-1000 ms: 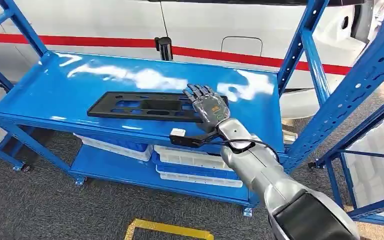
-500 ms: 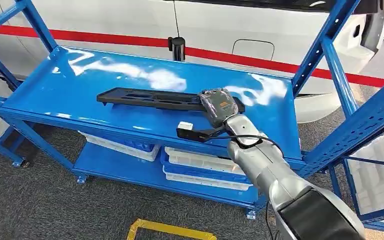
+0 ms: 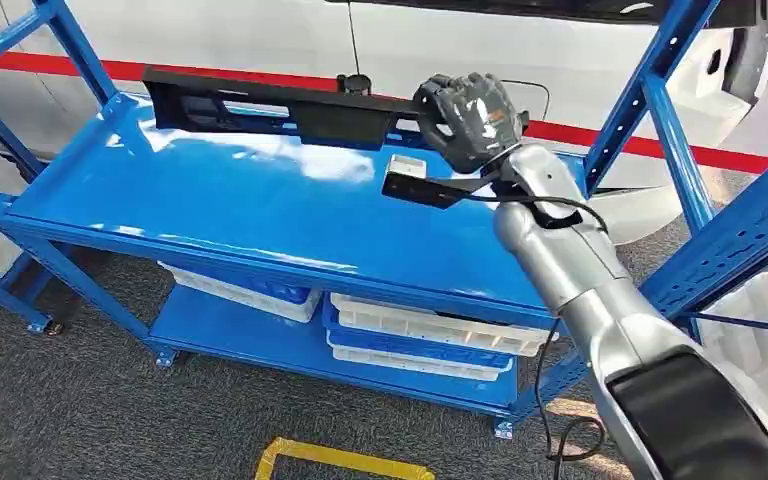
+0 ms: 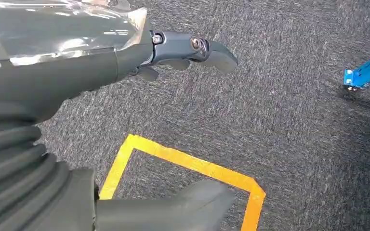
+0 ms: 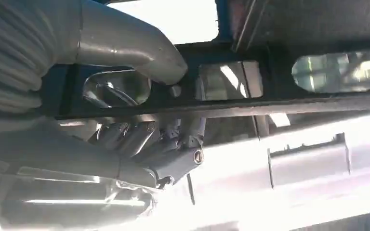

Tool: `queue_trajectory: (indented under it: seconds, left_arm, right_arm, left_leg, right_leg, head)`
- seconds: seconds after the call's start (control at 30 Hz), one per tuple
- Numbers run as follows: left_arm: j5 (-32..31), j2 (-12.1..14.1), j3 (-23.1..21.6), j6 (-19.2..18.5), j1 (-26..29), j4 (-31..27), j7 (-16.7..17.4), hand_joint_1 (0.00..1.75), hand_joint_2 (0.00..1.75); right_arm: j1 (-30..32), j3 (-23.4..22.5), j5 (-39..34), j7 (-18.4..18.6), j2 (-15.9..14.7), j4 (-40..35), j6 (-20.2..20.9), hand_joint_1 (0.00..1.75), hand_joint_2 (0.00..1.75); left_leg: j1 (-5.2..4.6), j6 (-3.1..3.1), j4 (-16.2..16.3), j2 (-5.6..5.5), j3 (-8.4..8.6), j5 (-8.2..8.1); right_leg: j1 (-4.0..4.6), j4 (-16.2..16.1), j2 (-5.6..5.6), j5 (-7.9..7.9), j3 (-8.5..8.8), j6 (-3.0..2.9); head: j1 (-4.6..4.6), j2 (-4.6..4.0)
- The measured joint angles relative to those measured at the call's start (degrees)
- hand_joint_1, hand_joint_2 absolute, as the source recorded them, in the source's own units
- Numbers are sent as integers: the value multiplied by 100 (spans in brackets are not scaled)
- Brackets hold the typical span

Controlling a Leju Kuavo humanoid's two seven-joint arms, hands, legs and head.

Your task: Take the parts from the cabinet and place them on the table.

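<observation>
A long black plastic part (image 3: 270, 105) with cut-out slots hangs in the air above the blue cabinet shelf (image 3: 260, 215), tilted on its edge. My right hand (image 3: 468, 118) grips its right end. In the right wrist view the thumb (image 5: 139, 50) lies over the black part (image 5: 279, 96) and the fingers (image 5: 159, 144) curl under it. My left hand (image 4: 125, 110) hangs over the floor with its fingers apart and nothing in it.
The blue upright posts (image 3: 650, 100) of the cabinet stand close to my right arm. White trays (image 3: 420, 335) lie on the lower shelf. A white vehicle with a red stripe (image 3: 660, 145) stands behind. Yellow tape (image 3: 335, 460) marks the grey carpet.
My right hand closed on the black part's right end and has lifted it off the shelf, up and back. The part now stands tilted on edge.
</observation>
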Motion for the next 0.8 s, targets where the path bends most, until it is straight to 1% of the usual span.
queue_trajectory:
  seconds: [0.1,0.2,0.27,0.33,0.4,0.47,0.57,0.63,0.67,0.7,0.73,0.77,0.8]
  left_arm:
    - [2,0,35,-17,-3,0,4,0,175]
    - [-11,0,52,55,-3,0,61,0,175]
    - [-42,7,52,-77,-6,0,263,0,175]
    - [-113,9,52,-129,-6,0,484,0,175]
    - [-157,9,52,-133,-8,0,670,0,175]
    - [-223,11,52,-100,-8,0,935,0,175]
    - [-240,15,52,-68,-10,0,1060,0,175]
    - [-265,17,50,-120,-13,0,1174,0,175]
    - [-304,22,48,-142,-13,0,1230,0,175]
    - [-326,26,37,-181,-12,0,1255,0,175]
    - [-356,20,26,-207,-14,0,1283,0,175]
    - [-393,9,9,-247,-15,0,1296,0,175]
    - [-435,7,-9,-249,-19,0,1298,0,175]
  right_arm:
    - [-47,-35,-98,-2,-189,-461,90,175,175]
    - [-46,-50,-166,11,-337,-775,147,175,175]
    - [-41,-50,-243,46,-435,-926,168,175,175]
    - [-10,-63,-328,59,-500,-1017,129,175,175]
    - [52,-88,-387,59,-577,-1098,64,175,175]
    - [104,-92,-453,41,-638,-1146,31,175,175]
    - [164,-98,-483,41,-693,-1170,22,175,175]
    - [183,-98,-507,41,-714,-1181,26,175,175]
    - [185,-98,-520,41,-712,-1181,28,175,175]
    - [184,-98,-527,52,-710,-1181,31,175,175]
    - [182,-105,-531,63,-708,-1181,31,175,175]
    - [189,-131,-540,79,-743,-1159,28,175,175]
    - [184,-146,-560,77,-747,-1140,20,175,175]
  left_leg:
    - [7,-1,0,0,1,-1]
    - [10,-2,0,0,0,-2]
    - [13,-2,0,1,0,-3]
    - [17,-2,0,1,0,-3]
    - [18,-2,0,0,0,-3]
    - [18,-2,0,1,0,-3]
    - [18,-2,0,1,0,-3]
    - [17,-2,0,1,-1,-3]
    - [-21,54,27,2,-18,-39]
    - [3,113,-15,-5,-9,-3]
    - [34,143,-92,2,36,34]
    - [87,149,-197,36,111,96]
    - [73,159,-223,20,119,106]
  right_leg:
    - [0,0,-1,-1,-3,0]
    - [0,0,-1,-1,-6,0]
    - [0,0,0,-2,-7,-1]
    - [1,0,0,-2,-6,-1]
    - [1,0,-1,-2,-6,-1]
    - [1,0,0,-2,-7,-1]
    - [1,1,0,-1,-6,-1]
    - [1,0,0,-1,-6,0]
    - [-60,-56,-2,25,11,55]
    - [-85,-68,-5,49,32,111]
    - [-17,-99,-3,52,31,125]
    - [-37,32,-13,-29,-28,112]
    - [-31,258,5,-159,-148,93]
  head:
    - [-2,0]
    - [-2,0]
    - [-4,0]
    - [-2,0]
    - [0,0]
    - [0,0]
    - [-2,0]
    - [-2,0]
    - [-6,0]
    - [-11,0]
    - [-2,0]
    - [7,0]
    - [6,0]
